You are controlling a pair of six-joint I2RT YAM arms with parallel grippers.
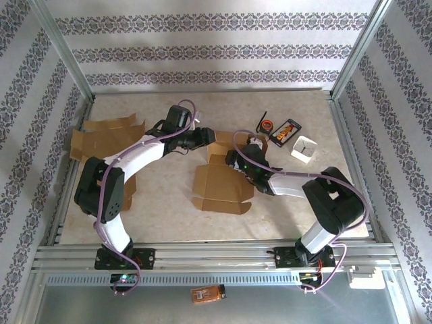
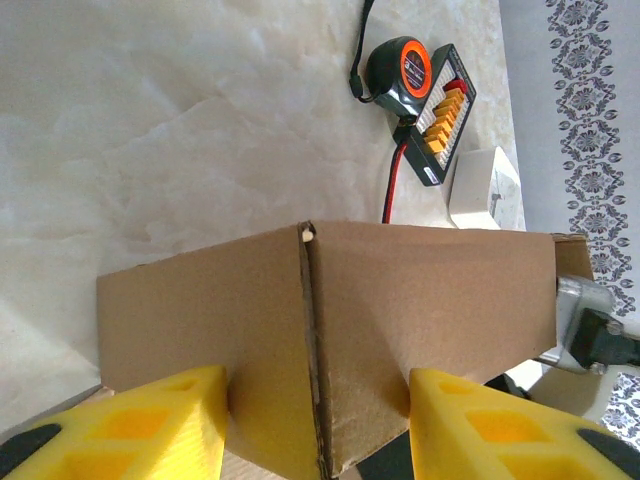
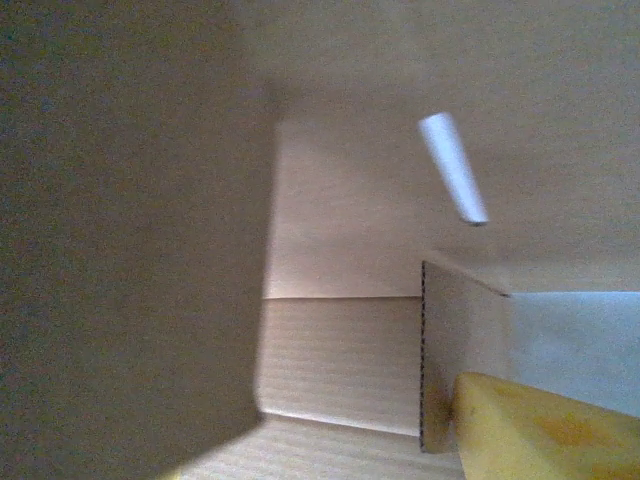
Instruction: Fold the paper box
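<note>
The paper box (image 1: 219, 185) sat mid-desk (image 1: 169, 216), with the left hand (image 2: 318, 388) pinching its raised, creased wall. I couldn't tell the right hand's (image 1: 237, 160) grip. An uneven pull might buckle that wall or let it spring flat.

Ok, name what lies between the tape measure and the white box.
A black board with orange connectors, seen in the left wrist and top views.
</note>
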